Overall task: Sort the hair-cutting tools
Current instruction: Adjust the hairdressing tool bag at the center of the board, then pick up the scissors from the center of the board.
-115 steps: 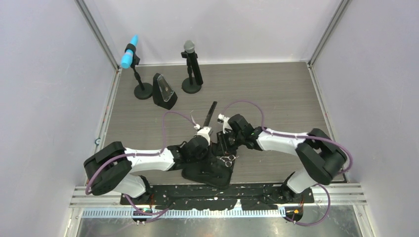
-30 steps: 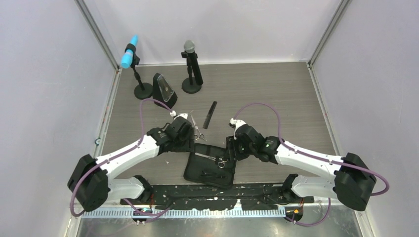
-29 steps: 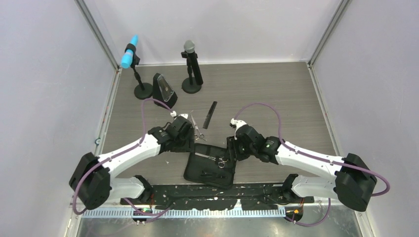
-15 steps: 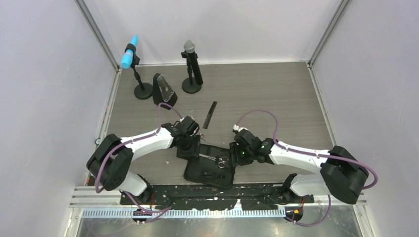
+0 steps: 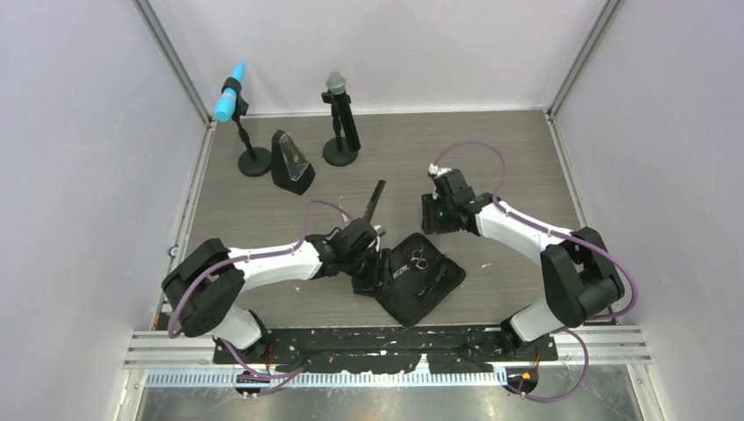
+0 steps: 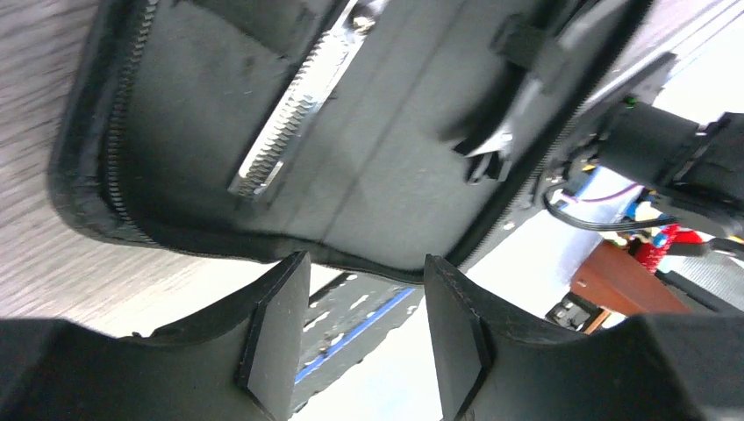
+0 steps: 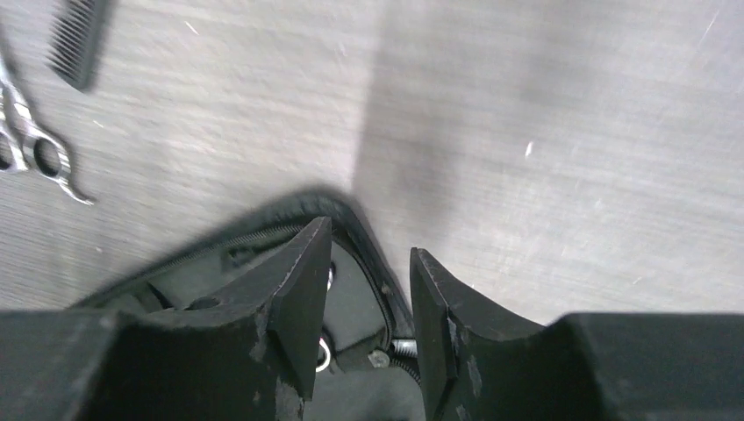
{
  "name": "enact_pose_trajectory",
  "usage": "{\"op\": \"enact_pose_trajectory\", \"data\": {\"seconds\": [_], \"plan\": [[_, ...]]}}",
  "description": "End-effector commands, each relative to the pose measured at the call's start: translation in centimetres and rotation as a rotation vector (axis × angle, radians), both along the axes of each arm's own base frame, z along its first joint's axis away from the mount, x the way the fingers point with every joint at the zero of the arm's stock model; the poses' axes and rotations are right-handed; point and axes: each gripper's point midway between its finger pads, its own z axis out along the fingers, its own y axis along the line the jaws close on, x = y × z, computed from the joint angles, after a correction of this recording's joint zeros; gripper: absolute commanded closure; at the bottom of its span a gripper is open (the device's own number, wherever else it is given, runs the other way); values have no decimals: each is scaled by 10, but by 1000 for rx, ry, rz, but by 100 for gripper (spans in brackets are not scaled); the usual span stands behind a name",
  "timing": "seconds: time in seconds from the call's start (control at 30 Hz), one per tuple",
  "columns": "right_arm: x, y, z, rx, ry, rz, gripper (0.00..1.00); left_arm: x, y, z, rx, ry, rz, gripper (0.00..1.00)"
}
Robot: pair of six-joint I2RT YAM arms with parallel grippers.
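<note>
Jaws on the left gripper (image 6: 364,267) are standing partly apart at the left corner of the open black pouch (image 5: 411,298). The pouch's zippered rim is crossing right at their tips, and nothing is being clamped between the pads. Jaws on the right gripper (image 7: 368,241) are likewise hanging parted and empty, hovering just over the pouch's far rim. The pouch is lying skewed on the grey desk (image 5: 500,158), between the two arms. One pair of scissors (image 5: 412,260) is resting on the pouch's lining, toward its far-left side. The other pair of scissors (image 7: 33,149) is lying on the bare desk just beyond the pouch's far-left edge, close beside the left arm's wrist. The comb (image 5: 374,200) is lying farther out in that same direction, apart from the pouch and pointing away from it. The hair clips are not showing clearly against the black lining. A blue microphone (image 5: 232,98), a grey microphone (image 5: 336,85) and a dark wedge-shaped stand (image 5: 292,163) are standing well beyond the pouch, toward the desk's far-left corner.
</note>
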Motion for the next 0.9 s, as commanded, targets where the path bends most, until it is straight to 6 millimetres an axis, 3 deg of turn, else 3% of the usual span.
{"op": "enact_pose_trajectory", "data": {"seconds": [0.0,0.07,0.2,0.3,0.37,0.47,0.63,0.87], "plan": [[36,5,57,-40,-193,100,53,19,-20,46,-147,-96,58,46],[37,0,67,-52,-231,92,50,31,2,46,-72,-158,119,44],[35,-15,79,-59,-293,12,46,71,66,41,166,-294,272,39],[36,-21,84,-20,-344,-80,43,103,107,42,382,-402,325,28],[35,-29,91,-11,-387,-139,40,122,110,51,449,-436,317,25],[32,-45,91,-41,-423,-208,36,148,108,45,515,-437,313,25],[26,-63,98,-43,-503,-281,32,185,99,19,529,-356,329,33],[23,-68,95,-53,-520,-288,30,213,93,-12,560,-277,320,47]]}}
